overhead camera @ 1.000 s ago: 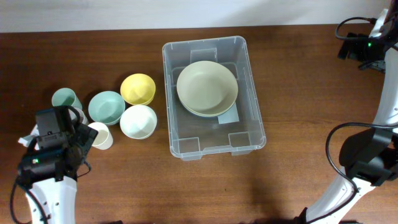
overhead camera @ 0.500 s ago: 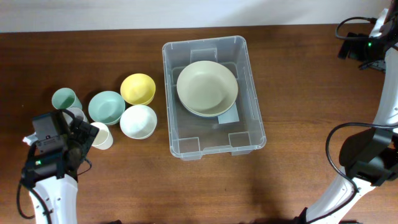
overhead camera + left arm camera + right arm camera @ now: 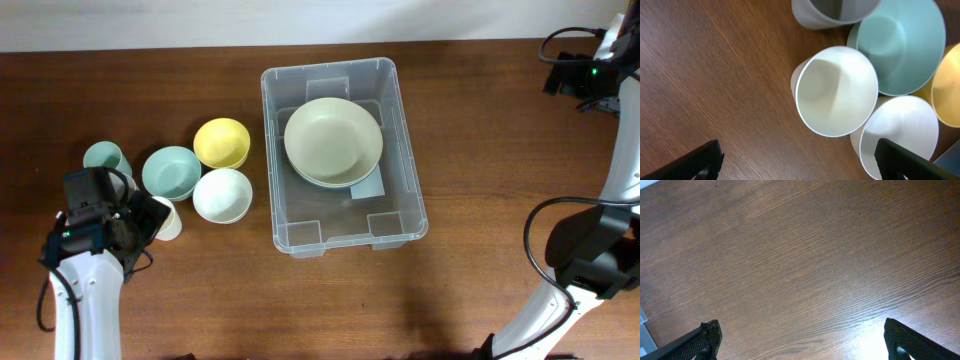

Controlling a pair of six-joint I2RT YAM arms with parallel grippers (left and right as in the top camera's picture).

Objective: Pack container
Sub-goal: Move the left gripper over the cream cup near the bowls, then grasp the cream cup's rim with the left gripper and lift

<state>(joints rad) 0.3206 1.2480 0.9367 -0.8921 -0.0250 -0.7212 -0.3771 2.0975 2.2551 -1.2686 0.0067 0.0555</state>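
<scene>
Tabletop [image 3: 500, 150]: left pincer [image 3: 799, 159] back beside white cup [image 3: 836, 91]

The table [image 3: 480, 150] is dark brown wood with a fine straight grain and a soft satin sheen, while the container [image 3: 340, 212] is clear, glossy plastic with smooth walls. The pale green bowl [image 3: 333, 140], white cup [image 3: 836, 91], teal bowl [image 3: 900, 47], yellow bowl [image 3: 947, 85] and white bowl [image 3: 900, 135] all look like smooth matt plastic. The right gripper [image 3: 801, 342] has black fingers [image 3: 704, 339] with a finely stippled face, probably plastic, though the view is too dim to be sure.
</scene>
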